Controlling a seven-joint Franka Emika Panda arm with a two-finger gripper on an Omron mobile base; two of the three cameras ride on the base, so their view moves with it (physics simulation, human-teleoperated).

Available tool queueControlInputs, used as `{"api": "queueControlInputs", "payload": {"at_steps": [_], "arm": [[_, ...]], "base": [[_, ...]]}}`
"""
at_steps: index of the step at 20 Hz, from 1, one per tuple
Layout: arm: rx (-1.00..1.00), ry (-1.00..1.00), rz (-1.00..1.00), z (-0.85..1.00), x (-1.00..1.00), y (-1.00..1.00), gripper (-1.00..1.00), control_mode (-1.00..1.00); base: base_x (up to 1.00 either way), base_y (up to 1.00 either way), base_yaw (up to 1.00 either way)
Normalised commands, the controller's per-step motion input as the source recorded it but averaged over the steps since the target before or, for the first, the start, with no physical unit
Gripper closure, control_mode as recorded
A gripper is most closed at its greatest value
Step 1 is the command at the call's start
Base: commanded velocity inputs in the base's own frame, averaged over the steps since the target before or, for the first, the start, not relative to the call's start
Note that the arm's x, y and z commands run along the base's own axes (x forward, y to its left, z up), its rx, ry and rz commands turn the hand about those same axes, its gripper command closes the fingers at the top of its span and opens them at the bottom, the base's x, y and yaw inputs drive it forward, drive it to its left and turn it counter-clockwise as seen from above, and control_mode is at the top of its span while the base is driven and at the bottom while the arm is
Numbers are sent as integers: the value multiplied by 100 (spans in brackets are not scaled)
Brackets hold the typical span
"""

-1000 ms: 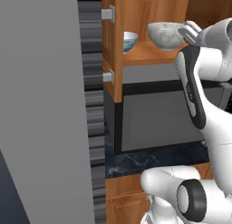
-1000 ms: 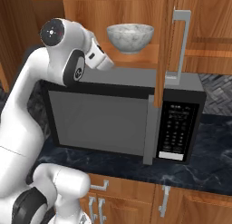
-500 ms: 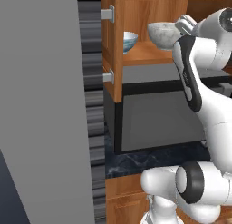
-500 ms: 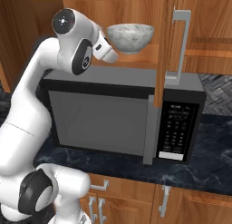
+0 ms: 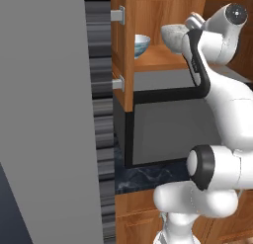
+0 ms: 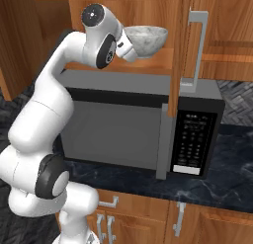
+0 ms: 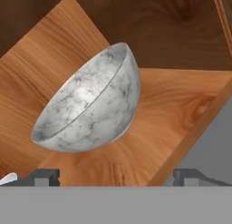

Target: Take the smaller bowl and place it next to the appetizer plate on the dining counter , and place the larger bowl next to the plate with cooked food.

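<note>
On the wooden cabinet shelf (image 6: 148, 65) above the microwave (image 6: 143, 124), the larger bowl (image 7: 90, 109) is sitting just ahead of the gripper (image 7: 115, 175), whose jaws are standing wide open on either side of it without touching. Farther along that same shelf, the smaller bowl (image 5: 141, 44) is resting near the open cabinet door (image 5: 122, 50).

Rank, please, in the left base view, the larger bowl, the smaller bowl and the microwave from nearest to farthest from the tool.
1. The larger bowl, on the cupboard shelf right at the tool.
2. The smaller bowl, farther left on the same shelf.
3. The microwave, below the shelf.
</note>
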Motion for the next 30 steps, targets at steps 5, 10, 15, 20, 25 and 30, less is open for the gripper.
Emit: {"api": "queueControlInputs", "payload": {"at_steps": [5, 10, 15, 20, 25, 30], "arm": [[0, 2, 7, 0, 58, 0, -100, -100], [0, 0, 1, 0, 54, -7, -100, -100], [0, 0, 0, 0, 57, -19, -100, -100], [0, 0, 0, -4, 42, -5, -100, -100], [0, 5, 0, -26, 23, 0, -100, -100], [0, 10, -1, -48, 4, 0, 100, -100]], "base": [[0, 0, 0], [0, 0, 0], [0, 0, 0], [0, 0, 0], [0, 0, 0], [0, 0, 0]]}}
